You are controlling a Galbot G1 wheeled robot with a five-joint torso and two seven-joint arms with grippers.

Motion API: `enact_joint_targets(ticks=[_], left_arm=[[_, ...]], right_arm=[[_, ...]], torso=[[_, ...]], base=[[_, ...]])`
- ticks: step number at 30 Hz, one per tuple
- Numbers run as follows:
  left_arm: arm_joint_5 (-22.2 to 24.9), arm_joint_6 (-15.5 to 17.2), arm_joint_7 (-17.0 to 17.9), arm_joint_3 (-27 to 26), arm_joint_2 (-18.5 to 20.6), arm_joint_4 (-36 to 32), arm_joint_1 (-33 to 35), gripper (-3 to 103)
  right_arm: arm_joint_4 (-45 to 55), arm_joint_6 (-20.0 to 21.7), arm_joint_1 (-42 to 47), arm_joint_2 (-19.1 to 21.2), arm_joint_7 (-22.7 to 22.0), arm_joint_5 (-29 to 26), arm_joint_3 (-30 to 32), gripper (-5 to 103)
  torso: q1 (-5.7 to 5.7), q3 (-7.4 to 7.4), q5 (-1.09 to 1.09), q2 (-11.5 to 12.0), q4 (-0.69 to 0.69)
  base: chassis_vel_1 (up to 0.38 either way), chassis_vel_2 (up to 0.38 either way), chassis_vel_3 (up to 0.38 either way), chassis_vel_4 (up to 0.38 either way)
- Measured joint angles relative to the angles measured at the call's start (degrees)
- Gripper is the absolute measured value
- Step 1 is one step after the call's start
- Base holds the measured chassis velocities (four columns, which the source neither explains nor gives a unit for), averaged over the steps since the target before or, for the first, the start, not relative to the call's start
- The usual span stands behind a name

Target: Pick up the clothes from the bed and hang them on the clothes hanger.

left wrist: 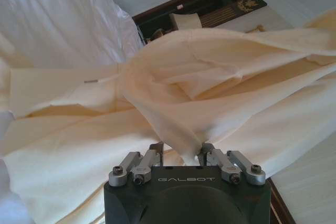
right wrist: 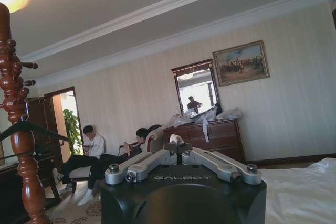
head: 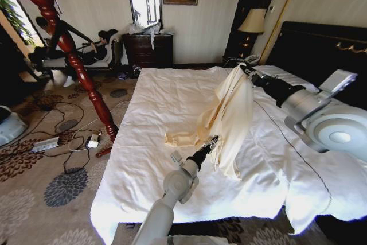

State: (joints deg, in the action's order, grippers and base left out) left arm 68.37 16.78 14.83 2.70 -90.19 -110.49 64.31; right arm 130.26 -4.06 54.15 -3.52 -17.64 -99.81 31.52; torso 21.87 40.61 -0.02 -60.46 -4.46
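Your right gripper's [head: 242, 68] jaws are pinched tight on the top of the clothes [head: 229, 119], holding them up above the bed [head: 155, 159]. Your left gripper's [head: 214, 140] jaws are part way open, with a fold of the same cream cloth sitting between them, low down near the hem. One sleeve lies on the white sheet, just beside the left arm.

The clothes hang in the middle of the bed, between your two arms. The right arm reaches in over the bed from the headboard [head: 321, 44] side.

A tall red wooden coat stand [head: 69, 50] is on the floor at your left, close to the bed's edge. The clothes hanger [head: 69, 31] hangs on it, well apart from the clothes. Cables and a power strip [head: 46, 143] lie on the carpet near the foot of the stand. A lamp [head: 252, 22] stands past the far corner of the bed, and a dark dresser [head: 148, 50] is against the back wall.

The near edge of the bed is bare sheet. The carpet between the bed and the stand is narrow.
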Motion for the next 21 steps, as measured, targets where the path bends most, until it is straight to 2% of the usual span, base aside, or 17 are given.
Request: enact_joint_targets(ticks=[2, 5, 8, 11, 13, 15, 16, 17, 18, 19, 21], left_arm=[[0.1, 0.2, 0.0, -0.8, 0.9, -0.6, -0.2, 24], [0.4, 0.2, 0.0, -1.6, 1.6, -1.2, -0.3, 19], [1.3, 0.4, 0.9, -3.4, 3.5, -3.8, -0.6, 3], [1.5, 0.9, 1.8, -5.1, 5.3, -6.2, -0.9, 2], [2.2, 1.2, 3.2, -7.8, 9.8, -10.1, -1.9, 0], [2.3, 1.2, 3.5, -8.5, 11.2, -11.1, -2.2, 0], [2.7, 1.3, 4.0, -10.5, 15.8, -13.7, -2.8, 0], [2.9, 1.4, 4.1, -11.4, 17.9, -14.9, -3.1, 0], [2.9, 1.4, 4.1, -11.4, 17.9, -14.9, -3.1, 0], [3.2, 1.8, 4.6, -13.8, 22.0, -17.4, -3.6, 0], [3.6, 2.8, 5.7, -18.0, 27.5, -21.1, -4.3, 0]], right_arm=[[0.1, 0.0, 0.1, 0.0, 0.0, 0.6, 0.0, 0], [0.1, 0.0, 0.2, -0.1, 0.0, 1.2, -0.1, 0], [-0.1, 0.0, 0.4, -0.5, -0.2, 1.8, -0.3, 0], [-0.4, 0.0, 0.5, -0.9, -0.7, 2.1, -0.4, 0], [-0.6, 0.0, 0.7, -1.7, -1.1, 2.6, -0.6, 0], [-0.7, 0.0, 0.7, -2.0, -1.1, 2.8, -0.7, 0], [-0.8, 0.0, 0.7, -2.9, -1.2, 3.4, -0.8, 0], [-0.8, 0.0, 0.7, -3.4, -1.2, 3.7, -0.9, 0], [-0.8, 0.0, 0.7, -3.4, -1.2, 3.7, -0.9, 0], [-0.8, 0.0, 0.7, -4.6, -1.2, 4.6, -1.0, 0], [-1.1, 0.0, 0.7, -6.7, -1.1, 6.4, -1.3, 0]], torso=[[0.0, 0.0, 0.0, 0.0, 0.0], [0.0, 0.0, 0.0, 0.0, 0.0], [0.0, 0.0, 0.01, 0.0, 0.0], [0.0, 0.0, 0.0, 0.0, 0.0], [0.0, 0.0, 0.0, 0.0, 0.0], [0.0, 0.0, -0.01, 0.0, 0.0], [0.0, 0.0, 0.0, 0.0, -0.01], [0.0, 0.0, 0.0, 0.0, 0.0], [0.0, 0.0, 0.0, 0.0, 0.0], [0.0, 0.01, -0.01, 0.0, 0.01], [0.0, 0.0, -0.02, 0.0, 0.01]], base=[[0.0, 0.0, 0.0, 0.0], [0.0, 0.0, 0.0, 0.0], [0.0, 0.0, 0.0, 0.0], [0.0, 0.0, 0.0, 0.0], [0.0, 0.0, 0.0, 0.0], [0.0, 0.0, 0.0, 0.0], [0.0, 0.0, 0.0, 0.0], [0.0, 0.0, 0.0, 0.0], [0.0, 0.0, 0.0, 0.0], [0.0, 0.0, 0.0, 0.0], [0.0, 0.0, 0.0, 0.0]])
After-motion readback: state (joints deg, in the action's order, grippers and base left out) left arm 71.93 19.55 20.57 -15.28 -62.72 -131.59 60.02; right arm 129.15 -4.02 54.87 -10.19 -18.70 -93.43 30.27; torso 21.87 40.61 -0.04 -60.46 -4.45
